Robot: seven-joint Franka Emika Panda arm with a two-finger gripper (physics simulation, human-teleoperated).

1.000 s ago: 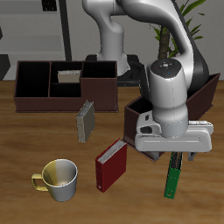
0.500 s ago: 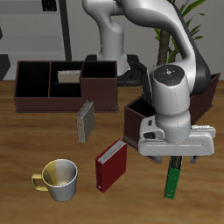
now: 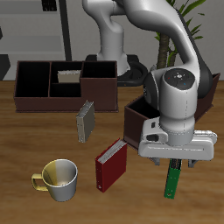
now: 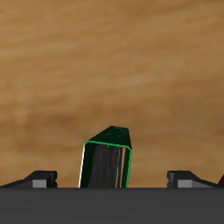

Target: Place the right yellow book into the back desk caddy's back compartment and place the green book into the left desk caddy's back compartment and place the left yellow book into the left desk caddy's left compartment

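Note:
The green book (image 3: 172, 184) stands upright on the table near its front edge. My gripper (image 3: 175, 161) hangs right over its top, open. In the wrist view the green book (image 4: 107, 159) rises between my widely spread fingertips (image 4: 39, 178), touching neither. The left yellow book (image 3: 86, 121) stands upright in front of the back desk caddy (image 3: 52, 102). A pale-edged book, apparently the right yellow book (image 3: 66, 77), lies in one of that caddy's rear compartments. My arm hides most of the left desk caddy (image 3: 135, 118).
A red book (image 3: 110, 164) stands on the table beside the green one. A yellow and white mug (image 3: 58, 179) sits near the front edge. A potted plant (image 3: 166, 35) stands behind the skewed caddy.
The gripper has come down a little over the green book and stayed open. The books and the mug have not moved.

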